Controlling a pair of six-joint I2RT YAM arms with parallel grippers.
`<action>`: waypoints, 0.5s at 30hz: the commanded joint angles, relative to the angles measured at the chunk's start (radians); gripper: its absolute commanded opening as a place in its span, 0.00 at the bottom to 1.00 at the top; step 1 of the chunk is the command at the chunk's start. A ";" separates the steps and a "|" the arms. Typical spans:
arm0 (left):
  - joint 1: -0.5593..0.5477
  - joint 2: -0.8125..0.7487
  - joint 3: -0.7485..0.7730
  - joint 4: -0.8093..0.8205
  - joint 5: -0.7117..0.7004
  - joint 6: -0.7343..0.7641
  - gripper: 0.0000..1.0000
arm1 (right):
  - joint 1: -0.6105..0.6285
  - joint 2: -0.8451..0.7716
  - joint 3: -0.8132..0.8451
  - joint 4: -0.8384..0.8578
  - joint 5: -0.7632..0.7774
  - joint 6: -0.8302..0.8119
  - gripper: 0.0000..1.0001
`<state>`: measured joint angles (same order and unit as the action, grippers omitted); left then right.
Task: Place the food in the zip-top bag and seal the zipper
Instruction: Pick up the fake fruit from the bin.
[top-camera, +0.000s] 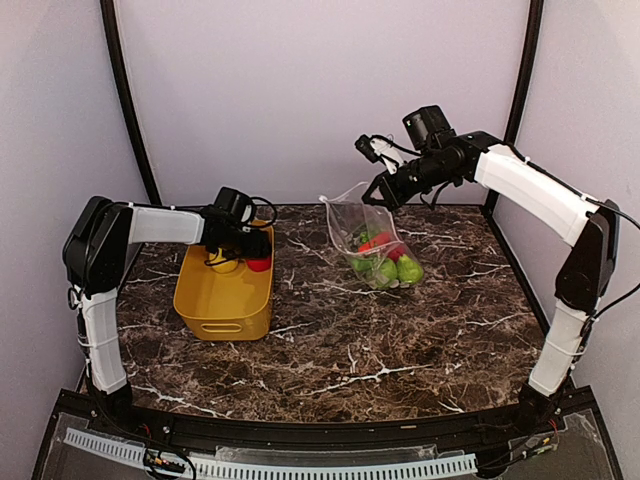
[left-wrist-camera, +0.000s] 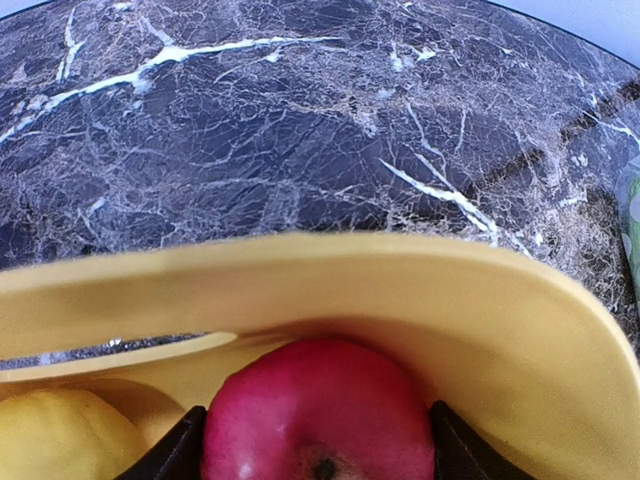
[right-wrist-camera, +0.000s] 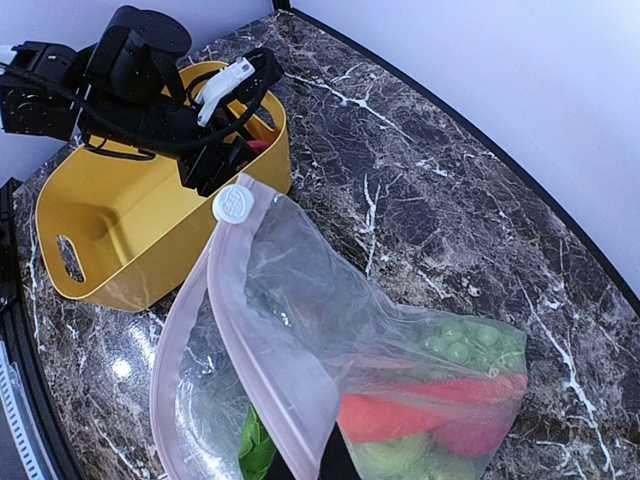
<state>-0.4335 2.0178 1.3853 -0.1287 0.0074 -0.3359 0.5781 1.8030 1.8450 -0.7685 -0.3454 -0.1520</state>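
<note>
Left wrist view: apple (left-wrist-camera: 320, 405) in the basket (left-wrist-camera: 400, 290) is straddled by the left pincer (left-wrist-camera: 318, 450), grip not discernible. Further right, the bag (top-camera: 368, 222) with food (top-camera: 385, 264) is pinched shut-fingered by the right pincer (top-camera: 385, 192).

Two white-shelled arms (top-camera: 160, 225) with black joints and wrist blocks (thin black cables (right-wrist-camera: 140, 152) looping alongside)

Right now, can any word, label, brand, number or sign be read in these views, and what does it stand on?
No text can be read in any view.
Round white tab on the bag: a raised mark, too blurred to read.
Basket and table: no lettering shows.
</note>
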 joint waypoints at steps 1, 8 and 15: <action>0.001 -0.070 -0.009 -0.051 0.013 -0.005 0.54 | 0.012 -0.007 -0.006 -0.003 0.009 -0.007 0.00; 0.000 -0.270 -0.093 -0.077 0.004 -0.029 0.50 | 0.014 -0.009 -0.007 -0.002 0.014 -0.012 0.00; -0.028 -0.542 -0.248 0.103 0.038 -0.023 0.45 | 0.014 -0.005 -0.008 -0.002 0.008 -0.012 0.00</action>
<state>-0.4381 1.6512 1.2442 -0.1661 0.0105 -0.3622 0.5804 1.8030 1.8450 -0.7681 -0.3397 -0.1570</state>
